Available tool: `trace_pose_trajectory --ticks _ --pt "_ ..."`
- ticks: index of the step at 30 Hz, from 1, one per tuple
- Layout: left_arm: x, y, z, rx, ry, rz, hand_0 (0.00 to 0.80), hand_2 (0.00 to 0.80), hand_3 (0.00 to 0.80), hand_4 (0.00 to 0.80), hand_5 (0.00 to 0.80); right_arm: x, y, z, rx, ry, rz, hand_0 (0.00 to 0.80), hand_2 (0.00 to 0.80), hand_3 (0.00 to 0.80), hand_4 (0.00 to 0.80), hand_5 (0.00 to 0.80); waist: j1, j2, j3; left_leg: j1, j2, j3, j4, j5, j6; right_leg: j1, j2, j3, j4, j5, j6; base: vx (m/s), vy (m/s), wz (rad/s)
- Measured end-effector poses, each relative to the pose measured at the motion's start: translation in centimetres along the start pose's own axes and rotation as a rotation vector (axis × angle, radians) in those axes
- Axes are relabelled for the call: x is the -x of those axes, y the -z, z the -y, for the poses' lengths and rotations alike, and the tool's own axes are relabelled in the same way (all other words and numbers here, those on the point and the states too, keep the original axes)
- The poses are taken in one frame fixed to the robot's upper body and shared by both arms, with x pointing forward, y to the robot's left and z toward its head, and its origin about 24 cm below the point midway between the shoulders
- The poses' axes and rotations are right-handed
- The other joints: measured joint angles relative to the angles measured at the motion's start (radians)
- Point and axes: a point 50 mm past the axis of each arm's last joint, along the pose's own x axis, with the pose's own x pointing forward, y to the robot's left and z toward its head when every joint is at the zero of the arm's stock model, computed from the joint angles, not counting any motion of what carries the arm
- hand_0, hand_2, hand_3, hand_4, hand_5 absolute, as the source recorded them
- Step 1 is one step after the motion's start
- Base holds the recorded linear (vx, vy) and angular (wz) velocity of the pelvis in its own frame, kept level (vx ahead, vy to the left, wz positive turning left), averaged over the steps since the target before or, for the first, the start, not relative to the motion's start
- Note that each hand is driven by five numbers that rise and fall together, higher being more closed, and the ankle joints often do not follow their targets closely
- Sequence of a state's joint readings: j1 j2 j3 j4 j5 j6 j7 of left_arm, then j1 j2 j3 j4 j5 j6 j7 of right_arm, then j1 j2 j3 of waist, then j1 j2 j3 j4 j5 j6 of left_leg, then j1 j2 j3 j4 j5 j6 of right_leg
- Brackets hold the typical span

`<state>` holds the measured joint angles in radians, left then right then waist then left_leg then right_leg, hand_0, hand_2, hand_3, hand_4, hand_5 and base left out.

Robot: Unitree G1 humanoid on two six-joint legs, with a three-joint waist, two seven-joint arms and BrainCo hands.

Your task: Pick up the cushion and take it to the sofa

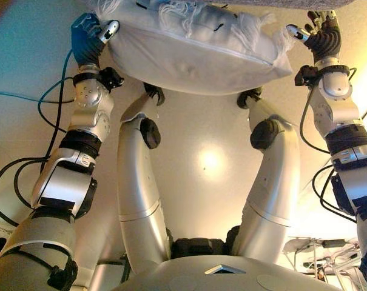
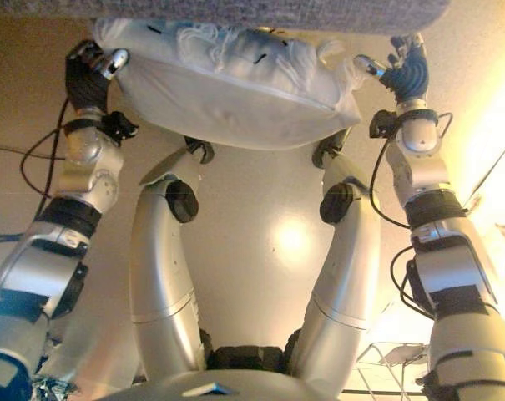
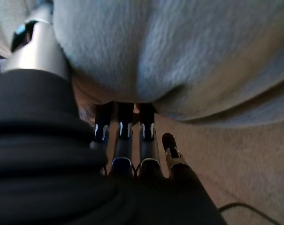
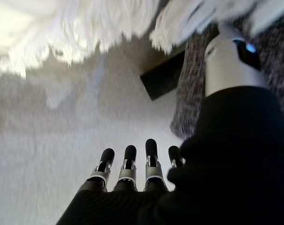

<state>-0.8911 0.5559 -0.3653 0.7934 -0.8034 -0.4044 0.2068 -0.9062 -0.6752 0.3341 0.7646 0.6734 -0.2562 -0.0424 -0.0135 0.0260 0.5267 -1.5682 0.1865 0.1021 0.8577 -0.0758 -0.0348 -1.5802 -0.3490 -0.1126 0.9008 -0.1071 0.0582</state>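
The left hand (image 1: 92, 36) presses straight fingers, and the right hand (image 1: 319, 33) its thumb, against the white cushion (image 1: 195, 51) between them.

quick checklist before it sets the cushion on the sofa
1. White cushion off the floor: ok.
2. Left hand against the cushion's end, fingers pressing into the fabric: ok.
3. Right hand in contact with the cushion: ok; its thumb is against the cushion's end.
4. Grey sofa reached: ok, its edge lies just beyond the cushion.
5. Landing spot on the seat free: cannot tell, out of view.
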Motion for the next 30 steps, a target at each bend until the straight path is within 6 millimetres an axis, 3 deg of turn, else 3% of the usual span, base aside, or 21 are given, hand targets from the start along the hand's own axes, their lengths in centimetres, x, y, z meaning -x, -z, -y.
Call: trace_pose_trajectory --ticks 12,19,25,30 --pt "0.2 0.4 0.6 0.042 0.135 -0.047 0.0 0.0 0.0 0.0 0.0 0.4 1.1 0.0 -0.111 -0.096 -0.069 0.0 0.0 0.0 0.0 0.0 -0.006 -0.023 0.001 0.0 0.0 0.0 0.043 -0.021 0.006 0.003 -0.007 0.014 0.033 -0.009 0.01 0.016 -0.002 0.0" --pt "0.3 0.7 1.1 0.047 0.148 -0.071 0.0 0.0 0.0 0.0 0.0 0.5 2.0 -2.0 -0.101 -0.134 -0.089 0.0 0.0 0.0 0.0 0.0 -0.001 -0.025 0.001 0.0 -0.001 0.0 0.051 -0.021 0.007 0.003 -0.011 0.015 0.042 -0.009 0.009 0.0 0.0 0.0" --pt "0.3 0.7 1.1 0.03 0.17 -0.073 0.0 0.0 0.0 0.0 0.0 0.2 1.2 -0.5 0.274 0.042 -0.05 0.0 0.0 0.0 0.0 0.0 -0.001 -0.026 0.001 -0.003 -0.001 0.001 0.064 -0.027 0.013 0.007 -0.02 0.013 0.047 -0.01 0.011 -0.003 -0.022 0.0" --pt "0.1 0.3 0.8 0.015 0.191 -0.059 0.0 0.0 0.0 0.0 0.0 0.5 -0.2 3.1 0.431 0.263 0.003 0.0 0.0 0.0 0.0 0.0 -0.001 -0.027 0.001 -0.015 0.0 -0.003 0.067 -0.03 0.016 0.006 -0.022 0.003 0.04 -0.012 0.014 -0.016 -0.071 -0.01"
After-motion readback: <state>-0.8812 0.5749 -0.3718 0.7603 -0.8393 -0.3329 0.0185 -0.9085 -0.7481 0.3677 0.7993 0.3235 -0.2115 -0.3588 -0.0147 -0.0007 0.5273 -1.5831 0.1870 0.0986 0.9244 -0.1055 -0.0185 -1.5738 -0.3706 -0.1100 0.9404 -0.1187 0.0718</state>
